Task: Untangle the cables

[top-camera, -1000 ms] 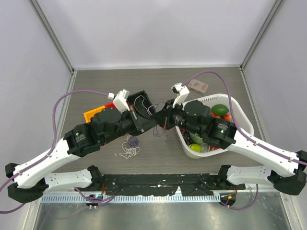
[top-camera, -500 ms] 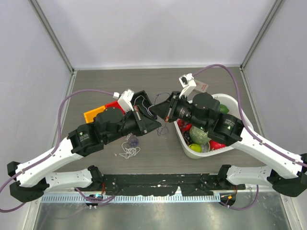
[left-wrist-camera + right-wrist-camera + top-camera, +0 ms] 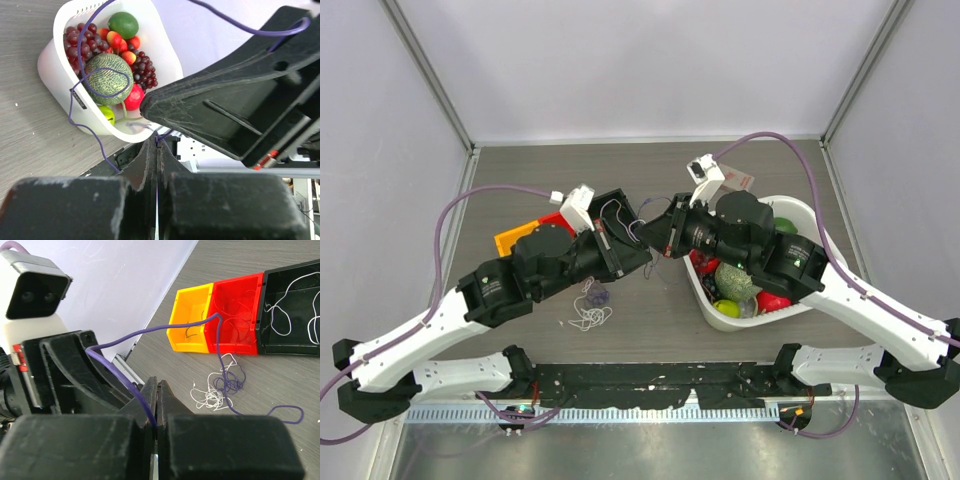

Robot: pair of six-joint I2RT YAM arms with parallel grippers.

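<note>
Left claw (image 3: 156, 152) and right claw (image 3: 157, 407) are both shown shut, tip close to tip above the middle of the desk (image 3: 620, 165). Each is pinched on the same dark purple cable (image 3: 125, 381). From the claws this cable is seen to hang in loops in the air, apart from a small tangle (image 3: 220, 385) of white and purple strands. The tangle lies on the desk just in front of a yellow bin (image 3: 190, 342), a red bin (image 3: 235, 282) and a black bin (image 3: 300, 310). A white cable (image 3: 275, 315) is already laid loose in the black bin, and thin strands are visible in the red bin. The task is judged partly done: the held purple cable is already free of the white strands.
</note>
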